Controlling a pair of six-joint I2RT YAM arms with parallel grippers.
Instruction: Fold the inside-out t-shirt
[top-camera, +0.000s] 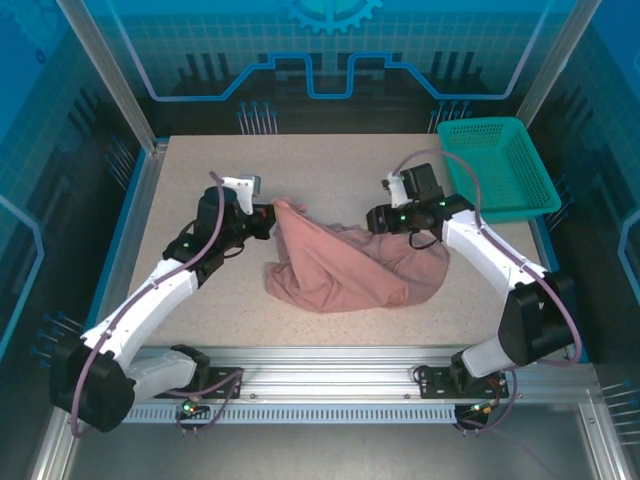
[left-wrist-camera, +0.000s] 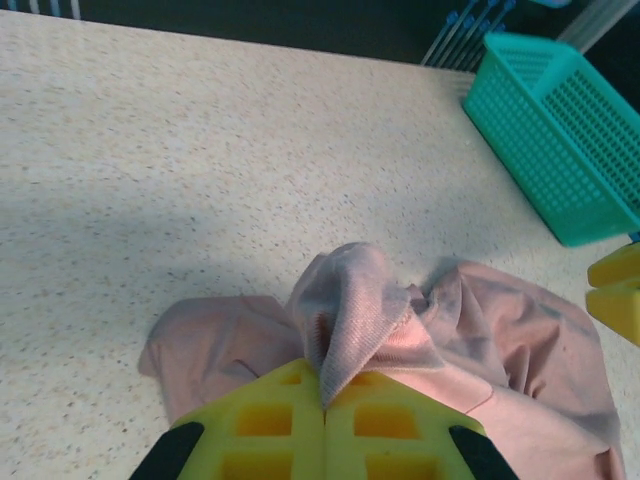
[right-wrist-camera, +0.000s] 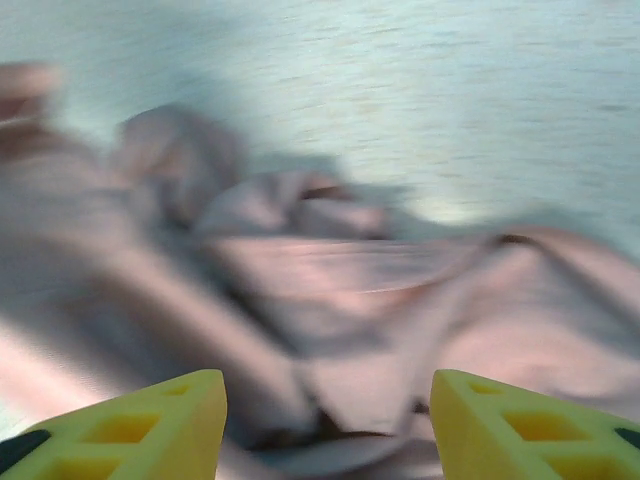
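Observation:
The salmon-pink inside-out t-shirt (top-camera: 345, 268) lies crumpled in the middle of the table. My left gripper (top-camera: 272, 214) is at its upper left corner, raised a little, and in the left wrist view its yellow jaws (left-wrist-camera: 325, 405) are shut on a ribbed fold of the t-shirt (left-wrist-camera: 360, 310). My right gripper (top-camera: 372, 219) is at the shirt's upper right edge. In the blurred right wrist view its fingers (right-wrist-camera: 150, 425) stand apart over the pink cloth (right-wrist-camera: 400, 310), with nothing pinched between them.
A teal mesh basket (top-camera: 497, 165) stands at the back right corner, also in the left wrist view (left-wrist-camera: 560, 140). Bare speckled tabletop (top-camera: 210, 160) lies behind and to the left of the shirt. Metal frame posts rise at the table's back corners.

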